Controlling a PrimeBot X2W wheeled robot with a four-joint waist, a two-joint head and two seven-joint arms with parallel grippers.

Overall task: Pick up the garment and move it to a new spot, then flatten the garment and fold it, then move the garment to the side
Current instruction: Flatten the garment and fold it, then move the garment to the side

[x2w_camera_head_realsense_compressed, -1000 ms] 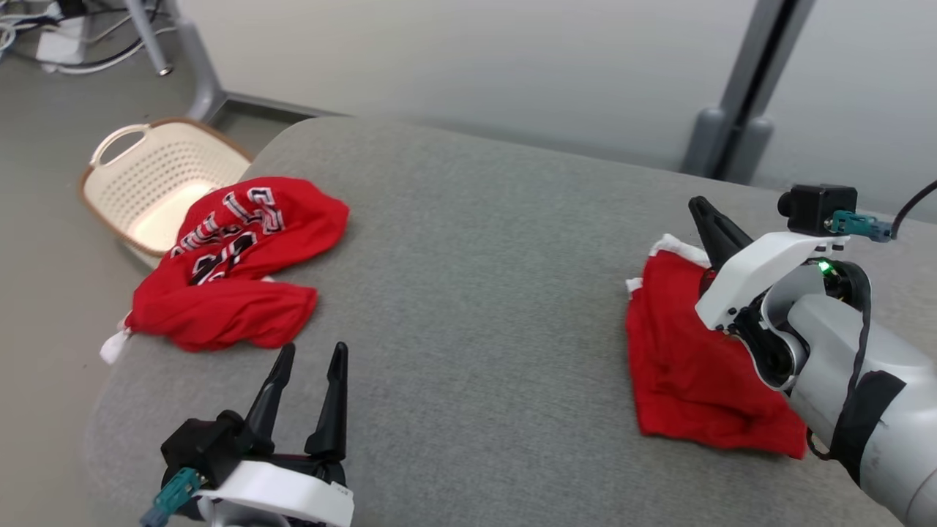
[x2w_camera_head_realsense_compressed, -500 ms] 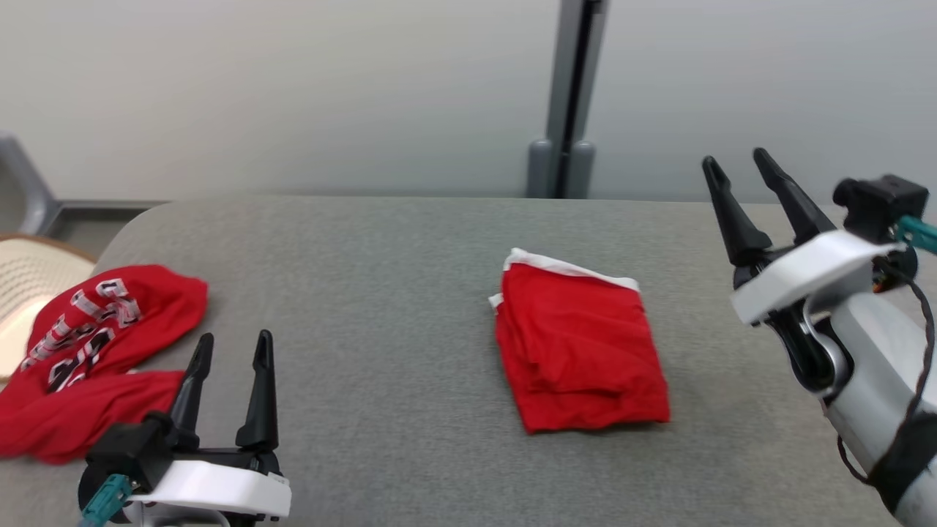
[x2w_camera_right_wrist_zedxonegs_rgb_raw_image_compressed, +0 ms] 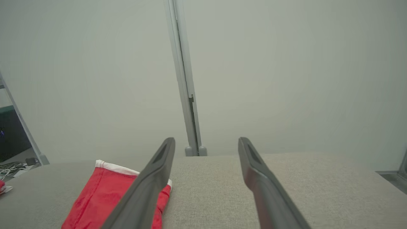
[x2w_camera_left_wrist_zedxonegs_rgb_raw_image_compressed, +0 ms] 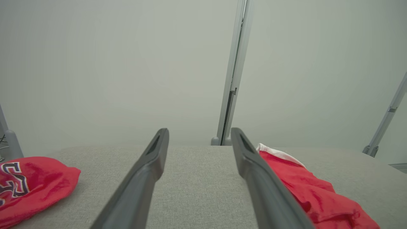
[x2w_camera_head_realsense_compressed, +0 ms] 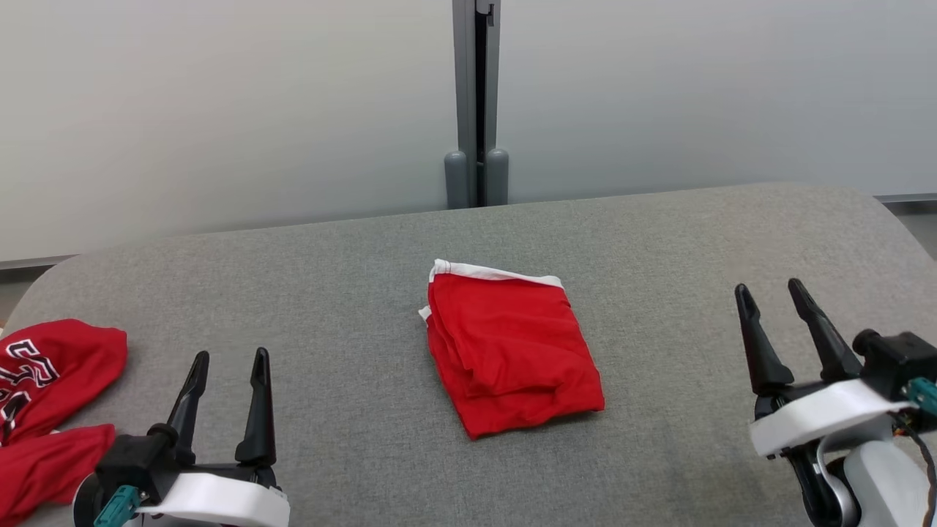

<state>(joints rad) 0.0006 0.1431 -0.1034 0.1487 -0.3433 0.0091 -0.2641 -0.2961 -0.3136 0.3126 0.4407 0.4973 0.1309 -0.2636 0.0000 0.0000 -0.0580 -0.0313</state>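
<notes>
A folded red garment (x2w_camera_head_realsense_compressed: 509, 344) with a white trim lies flat in the middle of the grey padded table (x2w_camera_head_realsense_compressed: 329, 278). Nothing touches it. My left gripper (x2w_camera_head_realsense_compressed: 230, 355) hovers open at the lower left, well to the left of the garment, with nothing between its fingers. At the lower right my right gripper (x2w_camera_head_realsense_compressed: 768, 287) is open too, and stands off to the garment's right. In the left wrist view the folded garment (x2w_camera_left_wrist_zedxonegs_rgb_raw_image_compressed: 305, 187) lies right of my left gripper (x2w_camera_left_wrist_zedxonegs_rgb_raw_image_compressed: 199, 131). In the right wrist view the garment (x2w_camera_right_wrist_zedxonegs_rgb_raw_image_compressed: 101, 190) lies left of my right gripper (x2w_camera_right_wrist_zedxonegs_rgb_raw_image_compressed: 206, 140).
A second red garment (x2w_camera_head_realsense_compressed: 51, 366) with black and white lettering lies crumpled at the table's left edge, also in the left wrist view (x2w_camera_left_wrist_zedxonegs_rgb_raw_image_compressed: 35, 181). A grey post (x2w_camera_head_realsense_compressed: 476, 110) rises against the pale wall behind the table. Bare grey padding surrounds the folded garment.
The head camera has swung right, so the whole picture has shifted. My right gripper, which hovered over the folded garment, has moved away from it, opened and drawn back to the right.
</notes>
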